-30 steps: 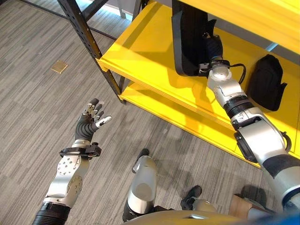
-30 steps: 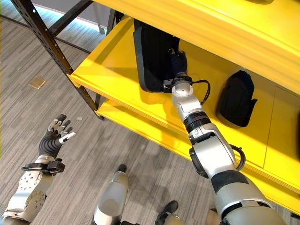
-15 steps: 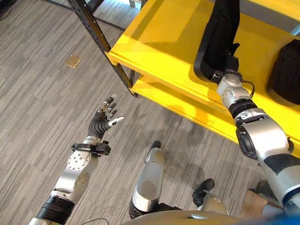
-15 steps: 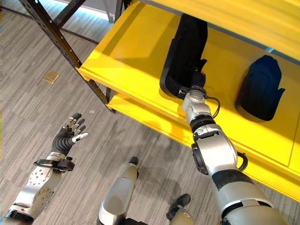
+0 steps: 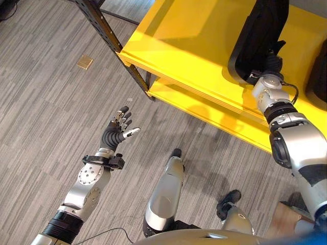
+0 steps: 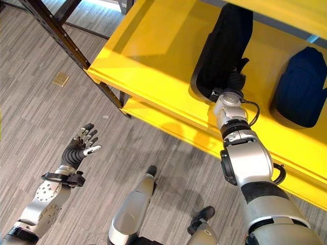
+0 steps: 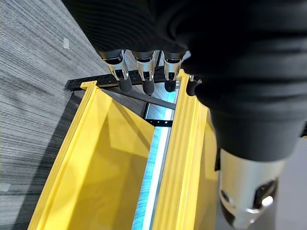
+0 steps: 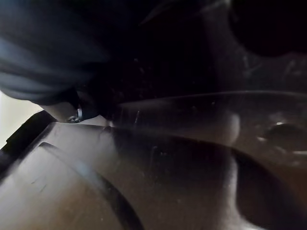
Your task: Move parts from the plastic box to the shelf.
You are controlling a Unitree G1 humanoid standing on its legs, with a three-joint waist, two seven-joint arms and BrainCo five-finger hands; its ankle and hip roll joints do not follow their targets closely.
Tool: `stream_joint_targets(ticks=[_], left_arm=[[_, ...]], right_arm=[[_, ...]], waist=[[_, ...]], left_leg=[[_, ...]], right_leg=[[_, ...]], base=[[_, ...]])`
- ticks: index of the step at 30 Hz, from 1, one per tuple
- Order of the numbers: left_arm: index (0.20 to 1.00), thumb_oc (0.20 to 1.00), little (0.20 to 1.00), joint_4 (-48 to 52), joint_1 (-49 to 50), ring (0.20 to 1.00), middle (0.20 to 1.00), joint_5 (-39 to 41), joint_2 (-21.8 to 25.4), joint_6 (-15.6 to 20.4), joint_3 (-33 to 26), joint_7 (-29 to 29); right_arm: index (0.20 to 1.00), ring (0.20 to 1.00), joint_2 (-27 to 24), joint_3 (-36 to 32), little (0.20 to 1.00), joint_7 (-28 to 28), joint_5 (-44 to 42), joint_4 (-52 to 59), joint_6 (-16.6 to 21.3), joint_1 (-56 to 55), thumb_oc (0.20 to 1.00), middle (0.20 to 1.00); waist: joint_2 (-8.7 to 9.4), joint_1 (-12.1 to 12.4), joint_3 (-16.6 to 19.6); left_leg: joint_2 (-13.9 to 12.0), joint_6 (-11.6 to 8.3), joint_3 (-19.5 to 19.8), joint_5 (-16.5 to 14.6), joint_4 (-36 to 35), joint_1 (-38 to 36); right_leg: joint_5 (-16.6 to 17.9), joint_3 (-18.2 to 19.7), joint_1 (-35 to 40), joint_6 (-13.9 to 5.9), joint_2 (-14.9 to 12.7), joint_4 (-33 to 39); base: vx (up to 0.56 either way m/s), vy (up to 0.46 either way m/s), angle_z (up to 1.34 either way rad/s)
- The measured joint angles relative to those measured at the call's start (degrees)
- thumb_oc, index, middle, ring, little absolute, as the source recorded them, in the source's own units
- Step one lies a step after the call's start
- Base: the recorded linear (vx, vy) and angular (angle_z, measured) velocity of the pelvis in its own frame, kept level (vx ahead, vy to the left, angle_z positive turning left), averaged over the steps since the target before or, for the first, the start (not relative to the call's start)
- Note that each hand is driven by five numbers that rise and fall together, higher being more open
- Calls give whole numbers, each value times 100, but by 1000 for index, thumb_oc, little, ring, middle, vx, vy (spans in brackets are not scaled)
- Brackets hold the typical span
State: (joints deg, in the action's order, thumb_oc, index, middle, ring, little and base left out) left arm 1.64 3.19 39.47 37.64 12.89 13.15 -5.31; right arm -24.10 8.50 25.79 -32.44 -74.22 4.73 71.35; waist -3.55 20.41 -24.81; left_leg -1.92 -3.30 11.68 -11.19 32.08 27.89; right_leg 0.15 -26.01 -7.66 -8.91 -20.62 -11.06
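Note:
A large black moulded part [image 6: 225,46] is held low over the yellow shelf [image 6: 153,56]. My right hand [image 6: 234,81] reaches in from the lower right and is shut on the part's lower edge. Seen from the right wrist, the part's dark surface [image 8: 168,182] sits very close. A second black part [image 6: 301,87] lies on the same shelf, to the right of the first. Over the grey floor at the lower left, my left hand [image 5: 116,135] hovers open and holds nothing, its fingers [image 7: 144,72] straight.
The rack's black upright post [image 5: 110,41] stands at the shelf's left corner. A lower yellow shelf [image 6: 153,115] juts out beneath the first one. A small brass plate [image 5: 85,62] is set in the floor at the left. A brown box corner [image 5: 288,222] shows at the bottom right.
The whole picture has shifted, so the camera moved. My right hand stays on the black part it is carrying over the shelf. My left hand stays open.

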Motion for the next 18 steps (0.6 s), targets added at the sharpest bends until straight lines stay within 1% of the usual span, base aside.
stream_joint_targets(ticks=[6,7,8,9,10,12,15,16,18], left_arm=[[1000,1000,1000,8,1,1000,1000,129,-2,22,41,-3],[1000,1000,1000,13,-13,1000,1000,204,-1,33,24,-4],[1000,1000,1000,14,-4,1000,1000,206,-2,33,28,-4],[1000,1000,1000,13,-2,1000,1000,206,-2,33,29,-4],[1000,1000,1000,50,-10,1000,1000,220,6,67,18,-6],[1000,1000,1000,50,5,1000,1000,233,6,75,36,-8],[1000,1000,1000,109,-15,1000,1000,247,0,115,39,-7],[1000,1000,1000,116,-11,1000,1000,249,0,115,41,-8],[1000,1000,1000,129,-15,1000,1000,269,-2,119,43,-10]], right_arm=[[200,200,-216,75,200,25,3,-135,-4,126,200,200],[200,200,-266,109,200,42,3,-135,-7,164,200,200],[200,200,-351,146,200,36,7,-220,-11,267,200,200],[200,200,-426,148,200,41,7,-236,-15,323,200,200],[200,200,-646,148,200,47,7,-316,-41,332,200,200],[200,200,-689,150,200,79,7,-325,-60,344,200,200],[200,200,-687,274,200,88,7,-341,-89,386,200,200],[200,200,-688,316,200,91,7,-356,-88,416,200,200],[200,200,-681,337,200,96,10,-387,-93,448,200,200]], waist=[[-3,-43,-4],[-4,-69,-4],[-17,-78,-11],[-61,-76,-34],[-75,-82,-42],[-77,-88,-43],[-82,-133,-46],[-85,-139,-47],[-89,-174,-51]], left_leg=[[11,-16,-31,24,-24,32],[5,-18,-35,22,-48,24],[4,-22,-41,45,-27,56],[9,-21,-42,46,-11,72],[29,-15,-63,57,-85,57],[22,-21,-85,65,-94,62],[3,-12,-125,59,-94,74],[-4,-5,-125,64,-80,104],[-4,-15,-134,72,-83,106]], right_leg=[[44,16,-72,-36,-21,35],[16,51,-82,-4,2,70],[87,55,-121,-68,16,110],[113,55,-118,-88,16,129],[53,105,-150,-53,-25,92],[95,146,-174,-96,-19,111],[78,175,-211,-72,-14,119],[110,180,-253,-105,-20,97],[92,180,-263,-98,-27,64]], base=[[-4,8,-3],[6,10,-7],[3,11,-7],[76,-23,-2],[-87,34,1],[-6,4,-4],[-7,4,-7],[73,-31,1],[0,0,0]])
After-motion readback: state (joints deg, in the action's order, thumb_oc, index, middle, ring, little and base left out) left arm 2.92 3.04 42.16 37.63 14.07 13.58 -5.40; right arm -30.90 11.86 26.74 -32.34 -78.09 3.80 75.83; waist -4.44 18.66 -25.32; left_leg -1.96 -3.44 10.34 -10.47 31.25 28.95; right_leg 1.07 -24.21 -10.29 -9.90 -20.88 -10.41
